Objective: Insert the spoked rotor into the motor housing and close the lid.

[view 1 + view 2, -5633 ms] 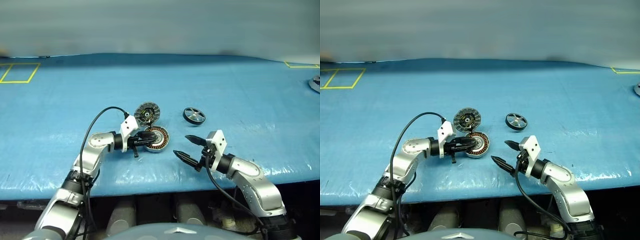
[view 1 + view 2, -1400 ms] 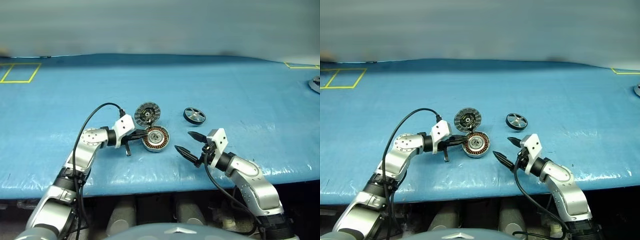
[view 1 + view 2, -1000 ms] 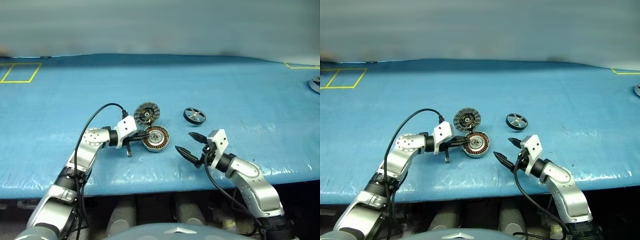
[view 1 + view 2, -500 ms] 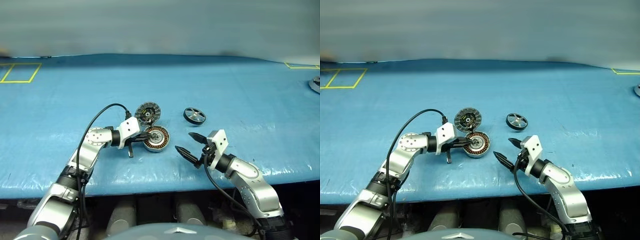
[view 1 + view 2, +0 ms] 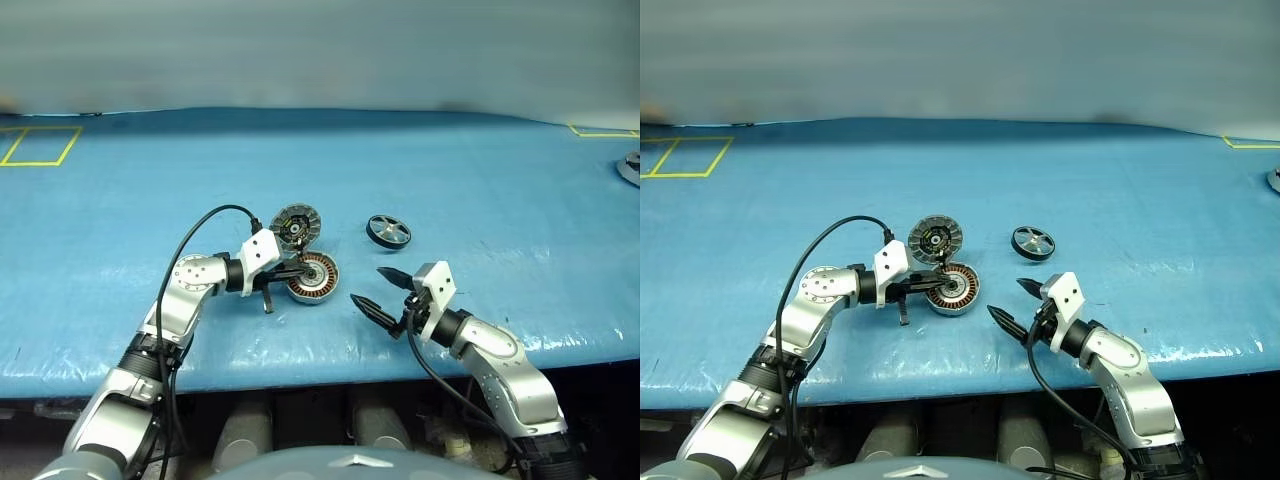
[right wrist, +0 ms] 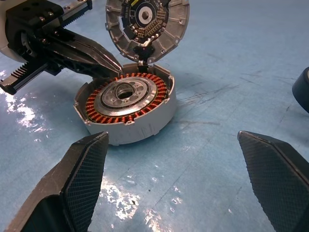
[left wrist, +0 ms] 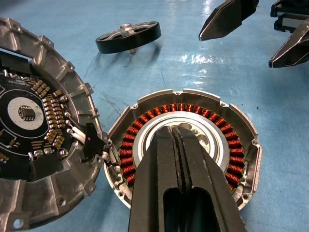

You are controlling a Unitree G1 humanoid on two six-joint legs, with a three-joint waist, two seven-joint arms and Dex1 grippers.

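Observation:
The motor housing (image 5: pixel 314 277) lies open on the blue table, its copper windings (image 7: pixel 227 140) ringing a silver hub. Its lid (image 5: pixel 296 224) stands swung back on the hinge, with the dark inner face (image 7: pixel 29 121) showing. My left gripper (image 5: pixel 300 270) is shut with nothing in it. Its tips reach from the left over the housing's rim toward the hub (image 7: pixel 176 129); I cannot tell whether they touch. The spoked rotor (image 5: pixel 388 231) lies flat, behind and to the right of the housing. My right gripper (image 5: pixel 366 285) stands open and empty, right of the housing and pointing at it.
A silvery part (image 5: pixel 630 168) sits at the table's far right edge. Yellow tape (image 5: pixel 38 145) marks a rectangle at the far left. The table's front edge (image 5: pixel 320 365) runs just below both grippers.
Since the earliest frame the left gripper drew back to the housing's left rim, then edged over it again, and is now shut. The right gripper, rotor and lid have kept their places.

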